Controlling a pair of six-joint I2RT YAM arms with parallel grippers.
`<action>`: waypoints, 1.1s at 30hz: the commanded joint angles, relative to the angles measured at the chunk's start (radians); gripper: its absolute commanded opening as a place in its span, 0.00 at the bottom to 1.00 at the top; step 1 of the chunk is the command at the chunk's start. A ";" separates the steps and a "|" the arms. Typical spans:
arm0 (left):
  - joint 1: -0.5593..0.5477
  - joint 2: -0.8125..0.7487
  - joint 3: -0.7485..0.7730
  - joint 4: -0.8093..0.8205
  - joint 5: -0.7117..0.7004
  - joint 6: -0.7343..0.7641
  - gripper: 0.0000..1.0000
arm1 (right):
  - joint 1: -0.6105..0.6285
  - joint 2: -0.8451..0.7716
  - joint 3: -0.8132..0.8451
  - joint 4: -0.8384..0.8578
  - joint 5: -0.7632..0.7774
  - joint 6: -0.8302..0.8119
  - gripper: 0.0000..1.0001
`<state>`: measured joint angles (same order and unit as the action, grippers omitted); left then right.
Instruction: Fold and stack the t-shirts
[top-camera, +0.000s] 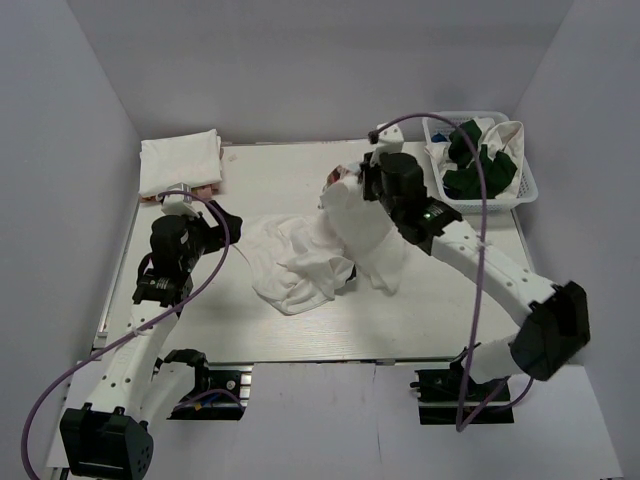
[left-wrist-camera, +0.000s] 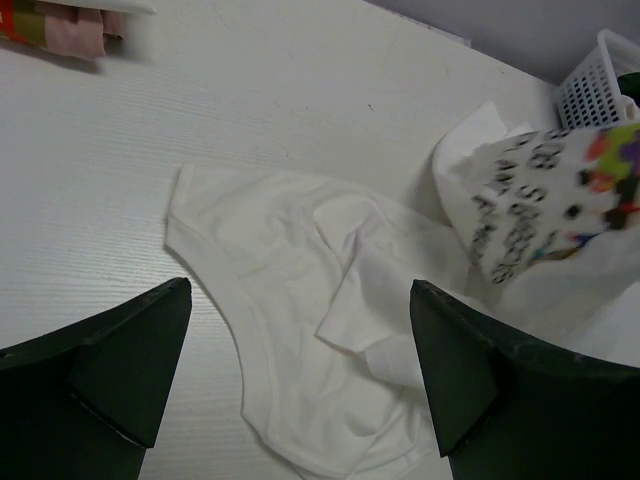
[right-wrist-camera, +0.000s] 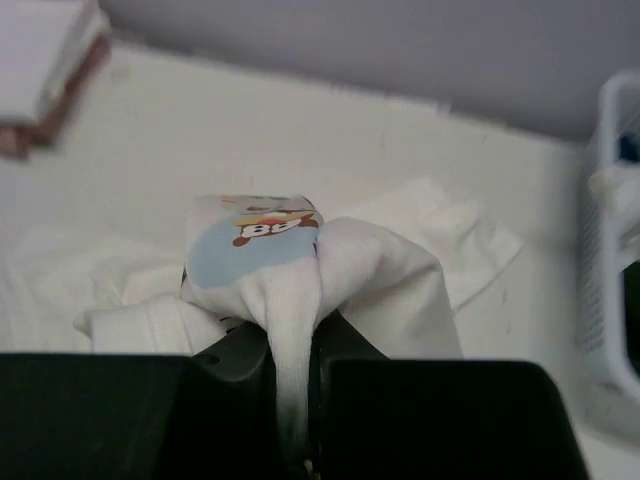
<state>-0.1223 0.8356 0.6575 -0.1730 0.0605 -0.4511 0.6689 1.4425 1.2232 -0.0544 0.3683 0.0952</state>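
A crumpled white t-shirt (top-camera: 290, 265) lies mid-table; it fills the middle of the left wrist view (left-wrist-camera: 290, 300). My left gripper (top-camera: 228, 226) is open and empty just left of it, hovering above its edge, with the shirt beyond the spread fingers (left-wrist-camera: 120, 370). My right gripper (top-camera: 365, 173) is shut on a white t-shirt with a coloured print (top-camera: 372, 238), lifted so it hangs down onto the table. The pinched cloth runs between the jaws in the right wrist view (right-wrist-camera: 290, 300). That printed shirt also shows in the left wrist view (left-wrist-camera: 540, 220).
A folded stack of white shirts (top-camera: 180, 162) sits at the back left corner. A white lattice basket (top-camera: 527, 190) at the back right holds dark green shirts (top-camera: 478, 165) and white cloth. Grey walls close the sides and back.
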 joint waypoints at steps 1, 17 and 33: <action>0.003 -0.020 0.004 0.001 0.004 -0.003 1.00 | -0.006 -0.126 0.073 0.280 0.139 -0.086 0.00; 0.003 -0.010 0.014 0.003 -0.028 -0.003 1.00 | -0.288 0.318 1.008 0.468 0.523 -0.635 0.00; 0.003 0.131 0.024 0.063 -0.039 0.040 1.00 | -0.703 0.472 1.078 0.682 0.184 -0.374 0.00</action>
<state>-0.1223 0.9516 0.6575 -0.1402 0.0380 -0.4324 -0.0055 1.9358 2.2612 0.4480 0.6815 -0.3538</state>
